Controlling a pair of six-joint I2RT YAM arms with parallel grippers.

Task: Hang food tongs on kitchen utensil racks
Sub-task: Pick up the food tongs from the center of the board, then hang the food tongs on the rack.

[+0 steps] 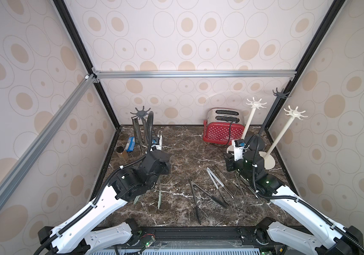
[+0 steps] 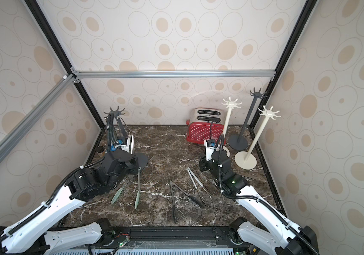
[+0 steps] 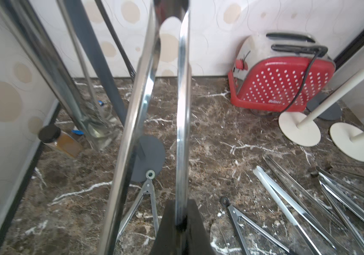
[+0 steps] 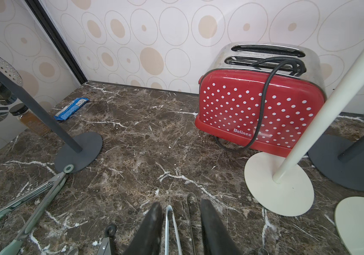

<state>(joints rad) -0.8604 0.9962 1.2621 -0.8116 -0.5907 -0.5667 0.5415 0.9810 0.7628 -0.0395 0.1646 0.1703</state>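
Left gripper [image 3: 181,223] clamped on steel tongs [image 3: 182,99]; right gripper [image 4: 182,229] part-open, empty above the worktop.

LAB KITCHEN: A robotics test cell is dressed as a kitchen. Circle-patterned wallpaper panels [image 1: 198,33] hang on a bare frame of aluminium bars [image 1: 194,74] and black posts [image 1: 77,37], which encloses a marble-look worktop [image 1: 187,150]. The left arm [image 1: 97,205] and the right arm [image 1: 287,198], both white and black with cables looped along them, rise from a rail [image 1: 187,234] at the front edge. Household props dress the set: a red polka-dot toaster [image 1: 222,130], a spice jar [image 1: 122,153], a blue snack packet [image 1: 130,144], tall kitchen utensil racks [image 1: 280,136] and loose food tongs [image 1: 215,179] scattered across the surface.
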